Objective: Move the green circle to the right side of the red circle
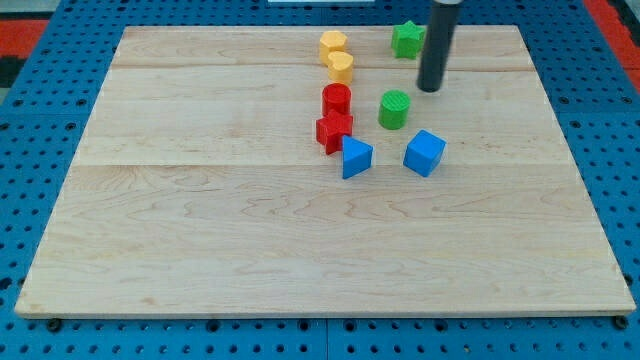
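Observation:
The green circle (394, 109) stands on the wooden board, to the right of the red circle (336, 99) with a gap between them. My tip (430, 89) is down on the board just up and to the right of the green circle, a short way off it. The rod rises out of the view's top.
A red star-like block (333, 131) sits just below the red circle. A blue triangle (355, 157) and a blue cube (424, 152) lie below. A yellow hexagon (333, 44) and another yellow block (341, 67) lie above the red circle. A green star (406, 39) is by the rod.

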